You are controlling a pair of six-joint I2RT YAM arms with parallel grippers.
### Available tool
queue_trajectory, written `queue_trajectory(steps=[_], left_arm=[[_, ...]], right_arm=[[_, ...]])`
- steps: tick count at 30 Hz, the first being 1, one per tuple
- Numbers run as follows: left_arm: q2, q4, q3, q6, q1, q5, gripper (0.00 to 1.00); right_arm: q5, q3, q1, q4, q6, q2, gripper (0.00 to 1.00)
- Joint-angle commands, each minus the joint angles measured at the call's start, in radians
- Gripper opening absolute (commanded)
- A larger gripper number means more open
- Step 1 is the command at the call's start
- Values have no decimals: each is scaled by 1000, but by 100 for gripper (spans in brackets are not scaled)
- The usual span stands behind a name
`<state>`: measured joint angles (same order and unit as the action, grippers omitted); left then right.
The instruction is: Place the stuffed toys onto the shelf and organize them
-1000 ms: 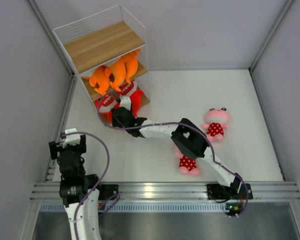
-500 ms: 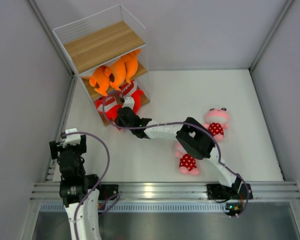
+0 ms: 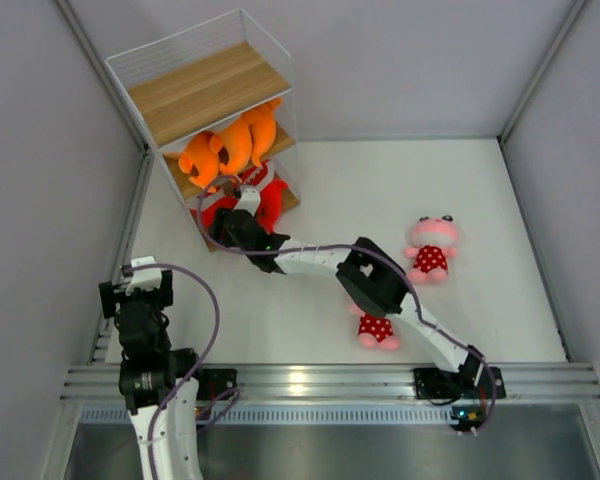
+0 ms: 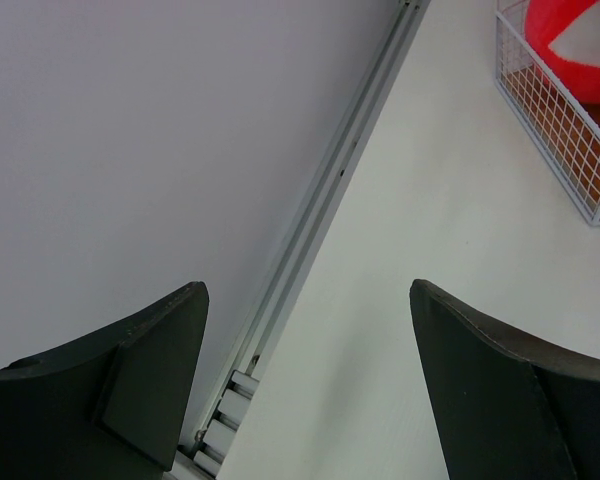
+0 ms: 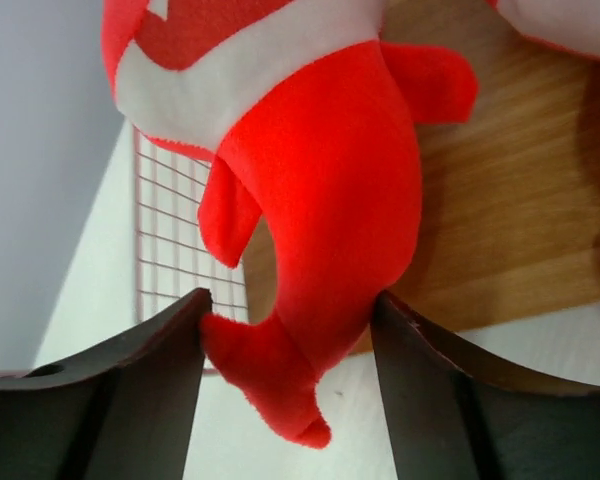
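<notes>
Here the right jaws are open around the tail end of a red shark (image 5: 320,200), touching its tail fin on one side and its body on the other. The shark lies on the bottom board of the shelf (image 3: 205,90), its tail hanging past the board's edge over the white tabletop (image 3: 380,190). Another red toy (image 5: 570,25) shows at the upper right of the right wrist view. From overhead, the shelf stands at the upper left, with three orange sharks (image 3: 242,140) on its middle board. Two pink toys lie on the tabletop, one (image 3: 432,245) right of centre and one (image 3: 377,327) lower, partly under the right arm (image 3: 380,285). At the lower left, the left jaws stand wide open with nothing between them.
</notes>
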<state>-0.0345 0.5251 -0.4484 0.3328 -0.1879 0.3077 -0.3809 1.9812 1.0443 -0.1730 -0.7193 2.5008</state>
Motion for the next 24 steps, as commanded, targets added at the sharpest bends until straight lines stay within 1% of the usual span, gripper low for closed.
queue_trajectory(steps=[1, 5, 6, 7, 8, 9, 10, 11, 12, 13, 15, 16, 17, 18, 19, 20, 21, 22, 23, 24], left_arm=[[13, -17, 5, 5, 2, -2, 88], [16, -17, 4, 5, 4, -2, 88], [18, -17, 4, 5, 4, -2, 88], [18, -16, 4, 3, 4, -2, 88], [18, -17, 4, 2, 4, -1, 88], [16, -17, 2, 3, 5, -2, 88], [18, -17, 2, 2, 5, -2, 88], [16, -17, 2, -1, 4, -2, 88], [18, -16, 1, -1, 4, -4, 88], [16, -17, 1, -1, 4, -4, 88], [18, -17, 1, -1, 5, -5, 88], [16, -16, -1, -1, 5, -7, 88], [18, -16, -1, 0, 5, -9, 88], [16, -16, -1, -1, 5, -12, 88], [18, -17, -1, -1, 7, -12, 88], [16, -16, -1, 0, 8, -16, 88], [18, -16, -1, -1, 10, -16, 88], [16, -16, -4, -3, 10, -16, 88], [15, -16, -4, -5, 10, -15, 88], [18, -16, -6, -5, 10, -15, 88]], right_arm=[[-7, -68, -1, -63, 8, -86, 65], [36, -247, 3, -91, 17, -229, 67], [39, -278, 13, -83, 36, -256, 68], [36, -312, 19, -80, 40, -319, 69], [37, -390, 22, -79, 40, -353, 70], [57, -431, 23, -79, 46, -391, 72], [65, -470, 23, -66, 61, -467, 73], [71, -536, 23, -45, 76, -508, 74], [79, -564, 23, -14, 105, -551, 74], [77, -615, 23, 91, 110, -635, 75], [76, -674, 23, 218, 104, -724, 75], [70, -708, 23, 278, 94, -816, 76], [62, -772, 23, 409, 77, -864, 75], [44, -801, 23, 473, 69, -911, 75], [30, -829, 23, 537, 61, -1007, 75], [-11, -866, 23, 622, 23, -1051, 75], [-36, -881, 22, 771, -1, -1095, 75], [-56, -904, 22, 852, -26, -1181, 76], [-73, -915, 20, 912, -70, -1216, 77], [-73, -927, 5, 1013, -90, -1282, 78]])
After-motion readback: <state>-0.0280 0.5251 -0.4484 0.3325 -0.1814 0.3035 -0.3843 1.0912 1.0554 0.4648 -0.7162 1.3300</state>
